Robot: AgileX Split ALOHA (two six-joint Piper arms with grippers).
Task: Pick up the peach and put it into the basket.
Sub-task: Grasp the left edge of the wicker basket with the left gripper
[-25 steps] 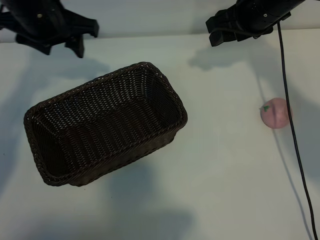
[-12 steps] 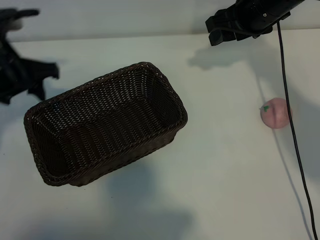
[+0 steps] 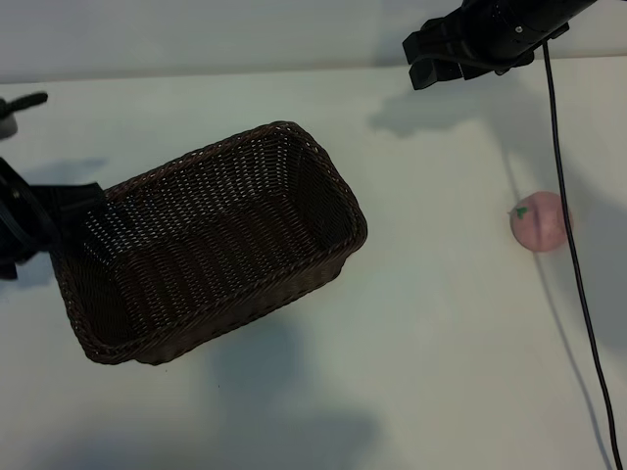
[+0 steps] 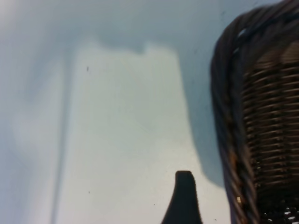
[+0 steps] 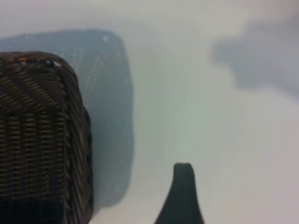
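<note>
Left gripper (image 3: 39, 220) has dropped from the desk's far-left corner to the basket's (image 3: 211, 240) left end, jaws wide, holding nothing; probably there to steady it. Right gripper (image 3: 436, 59) hasn't budged at the far edge, also wide and empty. Peach (image 3: 538, 221) sits untouched near the right edge, well apart from the basket. Pick not started.

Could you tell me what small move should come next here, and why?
Probably bring the right hand down toward the peach: the peach lies alone on the table, well right of the empty basket, and that open hand is nearer.
</note>
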